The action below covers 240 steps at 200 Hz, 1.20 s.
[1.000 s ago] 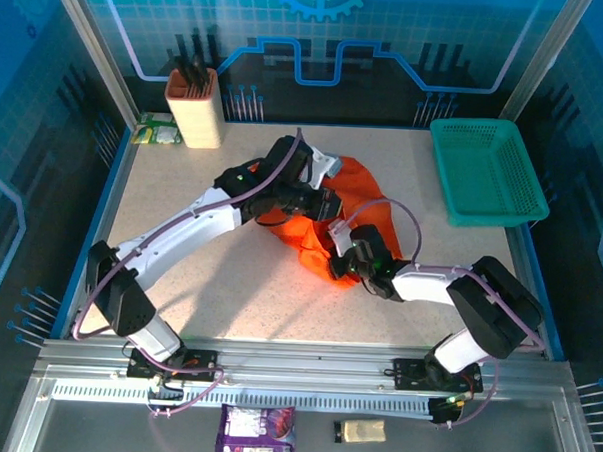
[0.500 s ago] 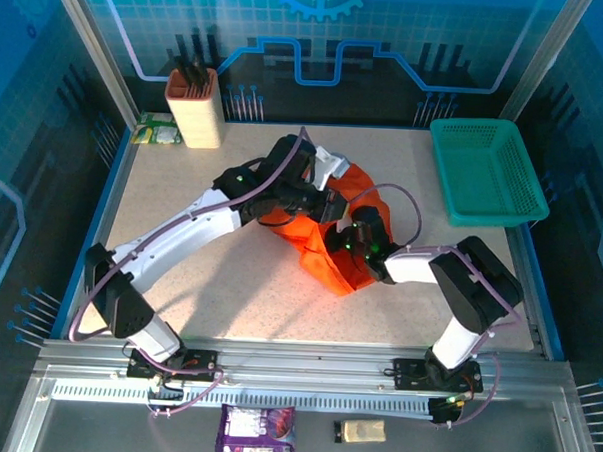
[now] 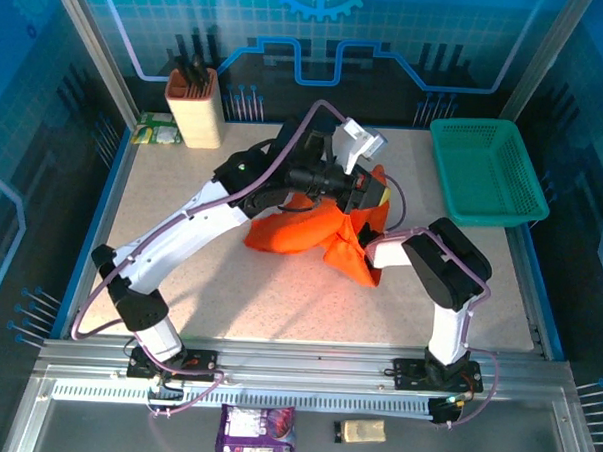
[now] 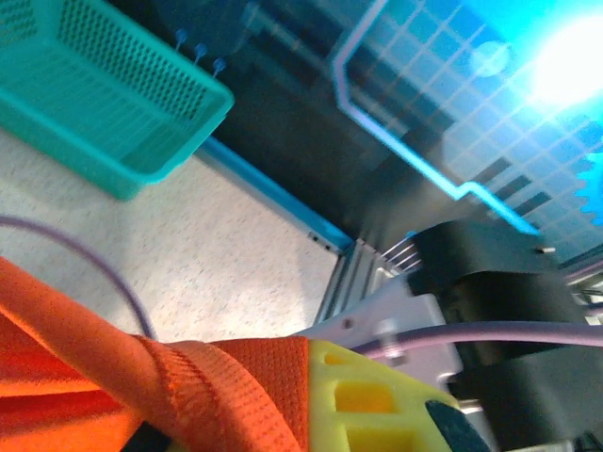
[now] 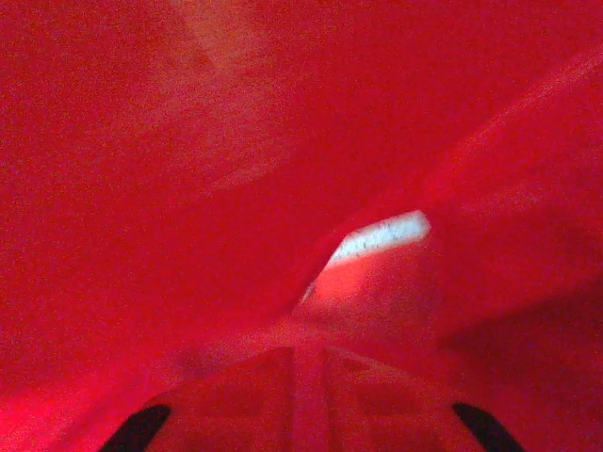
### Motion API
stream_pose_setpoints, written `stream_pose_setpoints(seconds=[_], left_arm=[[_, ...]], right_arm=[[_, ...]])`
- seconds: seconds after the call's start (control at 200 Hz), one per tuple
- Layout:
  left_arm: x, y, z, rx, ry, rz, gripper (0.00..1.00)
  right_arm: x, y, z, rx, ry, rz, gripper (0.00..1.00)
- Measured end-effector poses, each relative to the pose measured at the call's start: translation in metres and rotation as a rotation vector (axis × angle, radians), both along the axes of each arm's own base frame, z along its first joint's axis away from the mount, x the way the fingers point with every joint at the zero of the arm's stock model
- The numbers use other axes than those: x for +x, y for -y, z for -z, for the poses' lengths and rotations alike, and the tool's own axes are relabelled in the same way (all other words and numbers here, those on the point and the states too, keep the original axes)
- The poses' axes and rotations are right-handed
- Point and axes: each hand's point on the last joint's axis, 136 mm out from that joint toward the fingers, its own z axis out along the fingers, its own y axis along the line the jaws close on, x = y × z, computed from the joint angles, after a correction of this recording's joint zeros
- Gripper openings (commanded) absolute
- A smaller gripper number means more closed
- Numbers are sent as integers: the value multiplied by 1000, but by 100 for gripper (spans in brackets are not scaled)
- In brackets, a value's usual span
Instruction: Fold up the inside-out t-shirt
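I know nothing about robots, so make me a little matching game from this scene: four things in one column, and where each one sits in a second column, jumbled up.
Things:
1. orange-red t-shirt
2. teal mesh basket
3. tan holder with dark handles
4. purple packet

Places:
A. far left corner of the table
B. off the table, at the very bottom of the overhead view
C. bunched up in the middle of the table
D. far right corner of the table

Pairs: 1-C, 2-D, 3-A, 4-B
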Motion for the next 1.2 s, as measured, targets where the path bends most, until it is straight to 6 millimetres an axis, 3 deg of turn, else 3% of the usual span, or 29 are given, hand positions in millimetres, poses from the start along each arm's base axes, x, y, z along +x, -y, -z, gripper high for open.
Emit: stream_pose_setpoints(seconds=[0.135,0.24,0.425,0.545,0.66,0.83,0.901,1.036,1.201], left_arm=[[-3,-2,-7,-12,7,7,0],[-3,-5,-5,3,7,-8,1],[8,-26,2,69,38,-117,1],[19,-53,12,103,34,-206,1],[33,-84,22,123,7,-303,1],[41,-112,31,137,-12,-384,0],[42,-118,36,145,-20,-405,1],[49,-131,52,173,-39,-452,0],[67,-149,87,220,-82,-515,0]], right_arm=[[8,-6,-6,0,-8,-1,48],[6,-8,5,-45,-56,-9,58],[-19,-5,43,-193,-200,-53,60],[-37,15,73,-302,-315,-50,58],[-38,50,71,-339,-368,17,55],[-35,141,69,-405,-470,225,54],[-37,164,58,-428,-481,285,54],[-51,163,32,-440,-469,279,54],[-67,130,12,-442,-478,203,56]])
